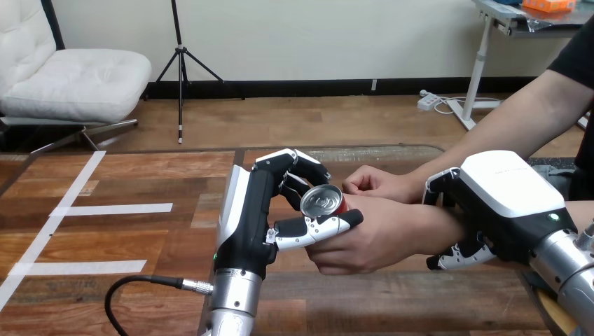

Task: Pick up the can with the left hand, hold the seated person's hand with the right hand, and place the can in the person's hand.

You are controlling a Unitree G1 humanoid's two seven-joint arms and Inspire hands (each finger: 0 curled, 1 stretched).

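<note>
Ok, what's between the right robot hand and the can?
In the head view, the person's hand lies there, reaching from the can back to the wrist that the right robot hand grips.

Left forearm (235,301) comes straight up from the bottom edge. The left hand (246,217) stands on edge, with fingers and thumb curled round the can (323,201). Right forearm (571,269) angles in from the lower right, and the right hand (506,199) sits white shell up, fingers over and thumb under the person's wrist (434,227), wrapped round it.
</note>
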